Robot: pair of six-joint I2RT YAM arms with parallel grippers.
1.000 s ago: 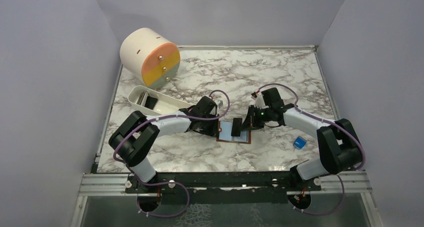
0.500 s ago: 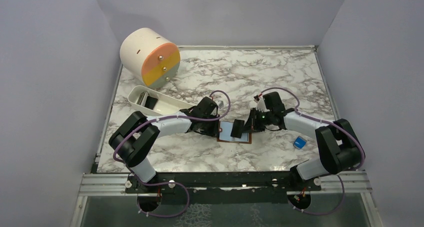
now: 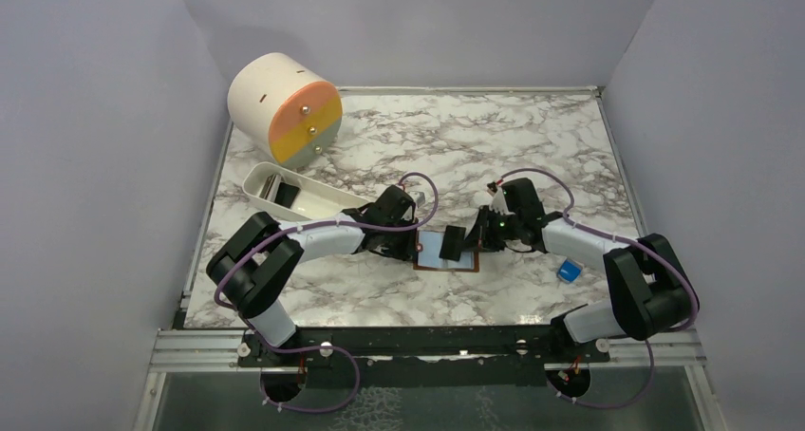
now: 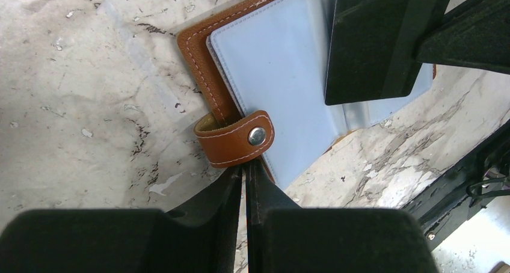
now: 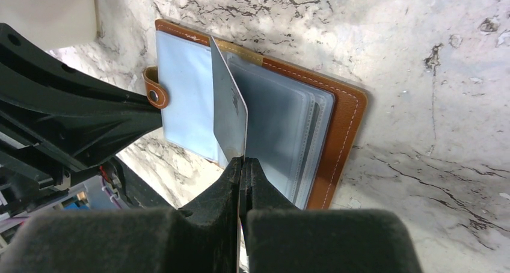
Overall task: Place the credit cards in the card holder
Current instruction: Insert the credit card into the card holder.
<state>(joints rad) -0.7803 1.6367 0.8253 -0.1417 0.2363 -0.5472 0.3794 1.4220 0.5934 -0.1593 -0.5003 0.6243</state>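
Observation:
The card holder (image 3: 432, 252) lies open on the marble, brown outside with pale blue pockets (image 4: 270, 74) and clear sleeves (image 5: 273, 128). My left gripper (image 3: 415, 245) comes in from the left, its jaws pinched together at the round snap tab (image 4: 237, 139); the tips (image 4: 245, 165) end right under that tab. My right gripper (image 3: 471, 237) is shut on a dark glossy credit card (image 5: 229, 113), which stands on edge over the holder's middle fold. In the left wrist view the same card (image 4: 373, 38) hangs above the blue pockets.
A white oblong tray (image 3: 256, 179) at the back left holds more dark cards (image 3: 285, 196). Behind it stands a cream cylinder (image 3: 283, 108) with orange and yellow drawer fronts. A small bright-blue block (image 3: 569, 271) lies near the right arm's elbow.
The right arm has shifted slightly toward the near edge, bringing the dark card a little further over the open holder. The left arm has stayed put.

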